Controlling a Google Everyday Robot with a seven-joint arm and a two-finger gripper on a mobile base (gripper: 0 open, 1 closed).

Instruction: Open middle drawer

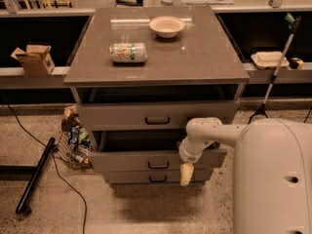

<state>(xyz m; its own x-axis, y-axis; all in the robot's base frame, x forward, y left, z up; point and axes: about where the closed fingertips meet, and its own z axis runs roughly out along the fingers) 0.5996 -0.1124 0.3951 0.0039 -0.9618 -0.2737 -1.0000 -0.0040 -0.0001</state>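
Middle drawer (131,161) sits pulled out past top drawer (126,116), dark gap above its front. Gripper (186,175) hangs pointing down, right of drawer's bar handle (158,165), overlapping front's lower edge. White arm (209,130) reaches in from right. On cabinet top (204,57): can (127,52) on its side, bowl (166,26) behind it.

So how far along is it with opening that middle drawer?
Mostly done, it seems: the middle drawer already stands out from the cabinet, with a dark gap above its front. In hand: the gripper hangs in front of the drawer's right part, beside the handle, not on it. Left: perhaps a further pull, then moving the arm clear.
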